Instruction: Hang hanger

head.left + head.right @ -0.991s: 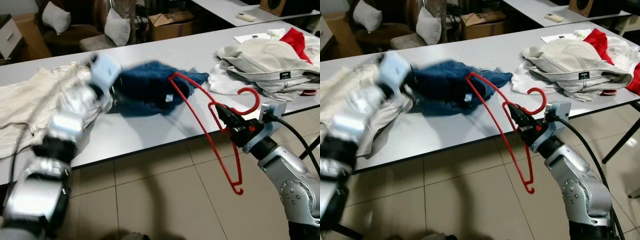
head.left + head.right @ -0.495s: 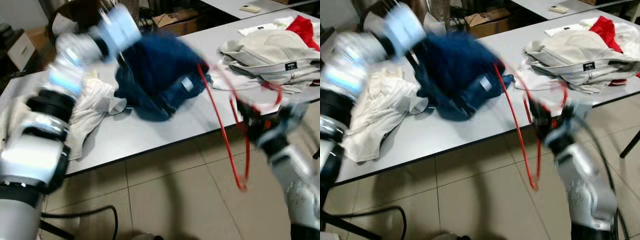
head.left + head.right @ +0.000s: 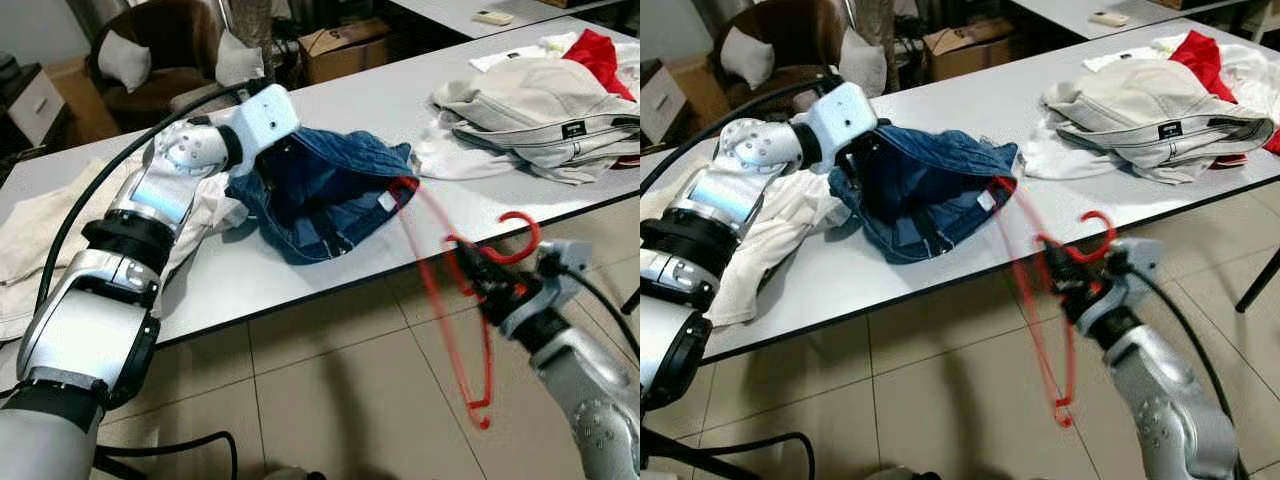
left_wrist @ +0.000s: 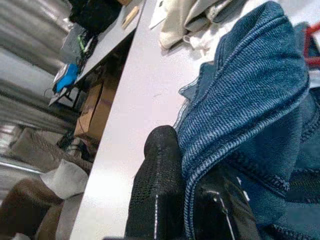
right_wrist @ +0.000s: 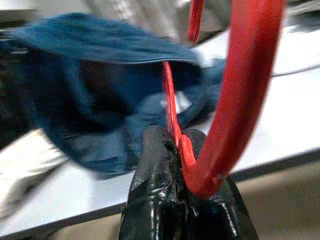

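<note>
The left pincer (image 3: pixel 862 140) is clenched on the edge of a blue denim garment (image 3: pixel 325 185), holding one side of it raised so that the opening gapes toward the front edge of the grey surface (image 3: pixel 330 100); in the left wrist view the two black fingers (image 4: pixel 157 185) pinch the stitched denim hem between them. The right pincer (image 3: pixel 478 280) is out in front of the surface, above the tiled floor (image 3: pixel 330 390), and grips a red hanger (image 3: pixel 470 330) at its neck just below the hook, with the hook curling up above the fingers. The hanger's frame is blurred, so its exact pose is hard to read, but its upper end seems to reach the near rim of the garment while its lower end hangs down over the floor. A cream cloth (image 3: pixel 30 230) lies beside the garment on the robot's left. A heap of pale clothes (image 3: pixel 530 110) with a red piece (image 3: pixel 598 55) sits close beside the garment, at the right end of the surface.
</note>
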`<state>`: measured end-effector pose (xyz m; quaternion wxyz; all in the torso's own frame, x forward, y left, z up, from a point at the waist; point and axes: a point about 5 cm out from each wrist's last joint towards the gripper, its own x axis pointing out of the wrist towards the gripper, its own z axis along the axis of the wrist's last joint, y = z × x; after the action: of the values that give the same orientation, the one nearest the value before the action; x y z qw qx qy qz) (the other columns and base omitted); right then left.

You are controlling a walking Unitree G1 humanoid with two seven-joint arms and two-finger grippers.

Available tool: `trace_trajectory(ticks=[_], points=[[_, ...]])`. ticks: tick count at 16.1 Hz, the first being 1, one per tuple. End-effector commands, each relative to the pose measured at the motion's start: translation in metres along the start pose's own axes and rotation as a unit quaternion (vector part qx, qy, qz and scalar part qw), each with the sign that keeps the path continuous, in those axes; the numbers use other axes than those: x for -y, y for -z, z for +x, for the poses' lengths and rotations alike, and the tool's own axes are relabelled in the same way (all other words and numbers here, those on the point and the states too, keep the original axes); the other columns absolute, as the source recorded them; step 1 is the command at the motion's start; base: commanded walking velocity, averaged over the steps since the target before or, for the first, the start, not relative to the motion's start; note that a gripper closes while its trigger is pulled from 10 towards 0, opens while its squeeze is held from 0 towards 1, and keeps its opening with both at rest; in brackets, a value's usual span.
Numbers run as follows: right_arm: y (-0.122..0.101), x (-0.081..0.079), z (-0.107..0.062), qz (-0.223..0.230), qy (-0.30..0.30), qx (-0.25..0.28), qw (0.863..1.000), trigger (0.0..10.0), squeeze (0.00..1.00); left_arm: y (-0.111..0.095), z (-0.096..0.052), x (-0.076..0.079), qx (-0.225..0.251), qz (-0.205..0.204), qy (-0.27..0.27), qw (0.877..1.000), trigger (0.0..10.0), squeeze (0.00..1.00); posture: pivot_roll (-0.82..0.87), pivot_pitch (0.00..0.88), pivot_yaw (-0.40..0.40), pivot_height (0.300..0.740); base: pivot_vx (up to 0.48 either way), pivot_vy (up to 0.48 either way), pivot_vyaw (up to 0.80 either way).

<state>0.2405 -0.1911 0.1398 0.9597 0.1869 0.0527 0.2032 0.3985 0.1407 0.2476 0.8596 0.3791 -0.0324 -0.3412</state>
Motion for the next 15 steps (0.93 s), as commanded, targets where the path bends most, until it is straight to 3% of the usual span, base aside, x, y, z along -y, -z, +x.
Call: trace_trajectory(ticks=[1,4,6,7,9,11,15], points=[[0.004,-0.01,0.006,0.016,-0.035,-0.014,0.999,10.0,0.0,0.004,-0.005,-0.004,-0.001,-0.017,-0.013,1.0,0.0,0.0,-0.19,0.0,0.171,0.74,0.0,0.0,0.0],[0.016,-0.009,0.015,0.064,-0.034,-0.055,0.996,10.0,0.0,-0.001,-0.006,-0.005,0.023,-0.051,-0.024,0.998,0.0,0.0,-0.18,0.0,0.16,0.74,0.0,0.0,0.0],[0.024,-0.008,0.022,0.126,-0.028,-0.07,0.989,10.0,0.0,-0.006,-0.008,-0.007,0.04,-0.072,-0.027,0.996,0.0,0.0,-0.18,0.0,0.147,0.74,0.0,0.0,0.0],[0.018,-0.001,0.033,0.157,-0.014,-0.036,0.987,10.0,0.0,-0.006,-0.01,-0.001,0.042,-0.077,-0.007,0.996,0.0,0.0,-0.17,0.0,0.14,0.74,0.0,0.0,0.0],[0.012,0.006,0.042,0.176,0.006,-0.01,0.984,10.0,0.0,-0.004,-0.013,0.003,0.039,-0.077,0.013,0.996,0.0,0.0,-0.17,0.0,0.147,0.74,0.0,0.0,0.0],[-0.013,0.012,0.063,0.208,0.002,0.064,0.976,10.0,0.0,0.016,-0.021,0.021,-0.01,-0.065,0.07,0.995,0.0,0.0,-0.16,0.0,0.149,0.74,0.0,0.0,0.0],[-0.029,0.017,0.074,0.238,0.011,0.108,0.965,10.0,0.0,0.034,-0.029,0.047,-0.06,-0.055,0.151,0.985,0.0,0.0,-0.16,0.0,0.138,0.74,0.0,0.0,0.0]])
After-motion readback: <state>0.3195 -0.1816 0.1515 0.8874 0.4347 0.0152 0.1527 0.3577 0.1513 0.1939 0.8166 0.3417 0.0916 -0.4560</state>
